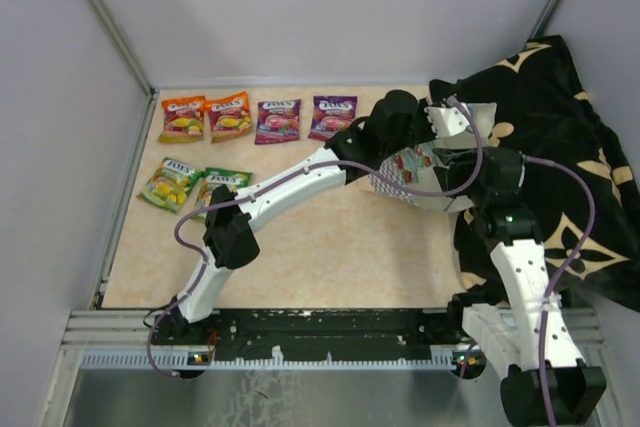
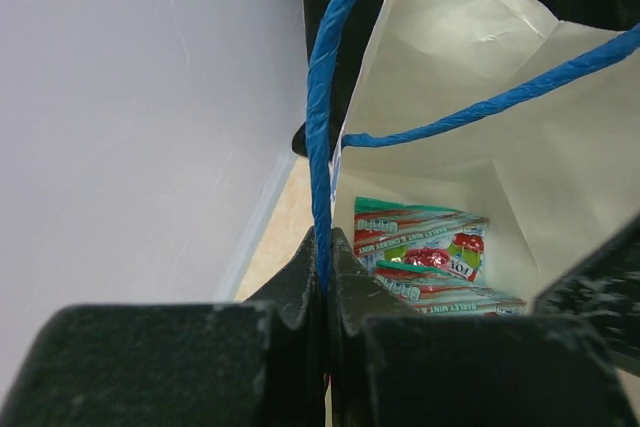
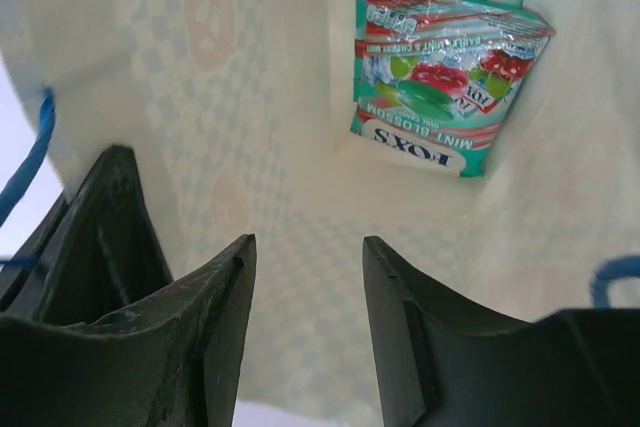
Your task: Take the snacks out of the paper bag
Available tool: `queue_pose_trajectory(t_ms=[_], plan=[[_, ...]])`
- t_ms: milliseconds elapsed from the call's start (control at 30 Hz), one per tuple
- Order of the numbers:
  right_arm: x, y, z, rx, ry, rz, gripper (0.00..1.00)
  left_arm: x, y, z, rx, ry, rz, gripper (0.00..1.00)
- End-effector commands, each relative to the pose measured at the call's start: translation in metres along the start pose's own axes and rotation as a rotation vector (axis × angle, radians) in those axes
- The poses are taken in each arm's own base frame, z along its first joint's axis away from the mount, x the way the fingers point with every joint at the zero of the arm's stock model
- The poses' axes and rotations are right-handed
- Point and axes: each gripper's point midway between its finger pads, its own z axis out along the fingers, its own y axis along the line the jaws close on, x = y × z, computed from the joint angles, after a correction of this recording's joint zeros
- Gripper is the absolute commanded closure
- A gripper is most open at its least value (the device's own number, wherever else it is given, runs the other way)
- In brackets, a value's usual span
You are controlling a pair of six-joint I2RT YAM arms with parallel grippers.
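Note:
The paper bag (image 1: pixel 405 175) lies on its side at the right of the table, mouth toward the black cloth. My left gripper (image 2: pixel 327 242) is shut on the bag's blue cord handle (image 2: pixel 320 97), holding the mouth up. My right gripper (image 3: pixel 308 247) is inside the bag, open, with nothing between its fingers. Teal snacks (image 3: pixel 440 77) lie at the bag's bottom, ahead of the right fingertips and apart from them; in the left wrist view the same snacks (image 2: pixel 420 252) show deep in the bag. Several more snacks, orange (image 1: pixel 184 115), purple (image 1: pixel 278 120) and green (image 1: pixel 170 184), lie flat on the table at the left.
A black cloth with gold flower marks (image 1: pixel 560 147) is bunched at the right, under and behind the bag. Grey walls close in the table on the left, back and right. A metal rail (image 1: pixel 330 332) runs along the near edge.

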Motion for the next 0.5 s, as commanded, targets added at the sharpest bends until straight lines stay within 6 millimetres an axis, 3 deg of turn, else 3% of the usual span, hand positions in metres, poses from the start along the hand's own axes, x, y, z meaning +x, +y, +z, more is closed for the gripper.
queue_pose_trajectory(t_ms=[0, 300, 467], plan=[[-0.009, 0.023, 0.015, -0.072, -0.033, 0.000, 0.52, -0.047, 0.016, -0.018, -0.058, -0.082, 0.006, 1.00], [-0.004, -0.050, 0.056, 0.057, -0.030, 0.020, 0.46, -0.077, -0.004, -0.023, -0.131, -0.097, 0.063, 1.00], [-0.002, -0.063, 0.080, 0.061, -0.023, 0.002, 0.36, -0.090, -0.023, -0.028, -0.111, -0.114, 0.063, 1.00]])
